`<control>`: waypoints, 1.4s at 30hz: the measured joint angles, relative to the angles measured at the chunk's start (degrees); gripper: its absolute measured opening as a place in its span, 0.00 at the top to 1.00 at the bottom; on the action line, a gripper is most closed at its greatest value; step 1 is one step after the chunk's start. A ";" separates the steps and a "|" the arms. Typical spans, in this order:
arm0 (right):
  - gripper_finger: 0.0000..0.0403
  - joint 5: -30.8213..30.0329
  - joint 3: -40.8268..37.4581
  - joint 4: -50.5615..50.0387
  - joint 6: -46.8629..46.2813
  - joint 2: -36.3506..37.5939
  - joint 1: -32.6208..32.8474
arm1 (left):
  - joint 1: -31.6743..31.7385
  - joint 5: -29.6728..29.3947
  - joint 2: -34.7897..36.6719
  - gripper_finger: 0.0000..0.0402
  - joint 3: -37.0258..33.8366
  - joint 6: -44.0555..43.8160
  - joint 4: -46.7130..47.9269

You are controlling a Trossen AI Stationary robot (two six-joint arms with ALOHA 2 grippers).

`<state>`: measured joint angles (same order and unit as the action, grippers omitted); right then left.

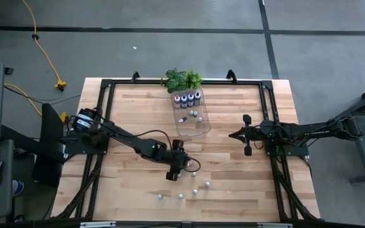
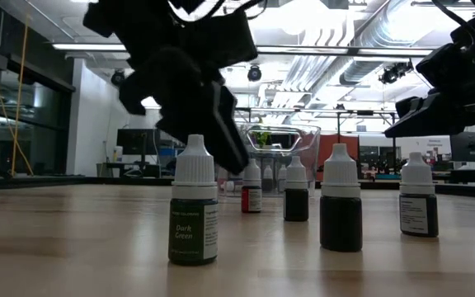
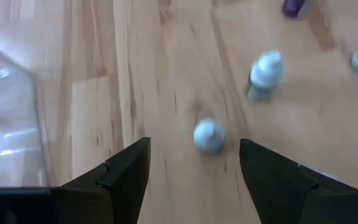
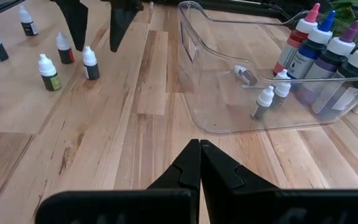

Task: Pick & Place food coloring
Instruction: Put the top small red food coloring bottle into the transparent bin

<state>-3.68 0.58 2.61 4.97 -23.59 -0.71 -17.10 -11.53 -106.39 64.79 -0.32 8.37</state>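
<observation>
Left wrist view: left tool (image 3: 191,171) fingers apart over small upright bottle (image 3: 209,135) on surface (image 3: 166,74), near tray (image 3: 8,124) | light, rigid, tippy; pinch body below cap | right tool (image 4: 199,168) together, waiting far right

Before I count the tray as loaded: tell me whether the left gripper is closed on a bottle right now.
No. In the left wrist view the left gripper has its fingers spread wide, with a small white-capped bottle standing untouched on the table between them.
</observation>
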 joint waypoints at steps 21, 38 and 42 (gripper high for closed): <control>1.00 0.00 0.01 0.04 0.00 -0.02 -0.01 | 1.40 5.01 -2.34 0.41 0.03 -0.12 -2.71; 1.00 0.01 0.01 0.04 0.00 -0.02 -0.01 | 2.49 8.15 -2.36 0.60 0.03 -0.22 -2.74; 1.00 0.01 0.00 0.04 0.00 -0.02 0.00 | 2.49 8.17 -2.36 0.63 0.03 -1.19 -2.76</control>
<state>-3.68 0.58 2.66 4.97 -23.61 -0.71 -14.61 -3.36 -108.75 64.82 -1.52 5.61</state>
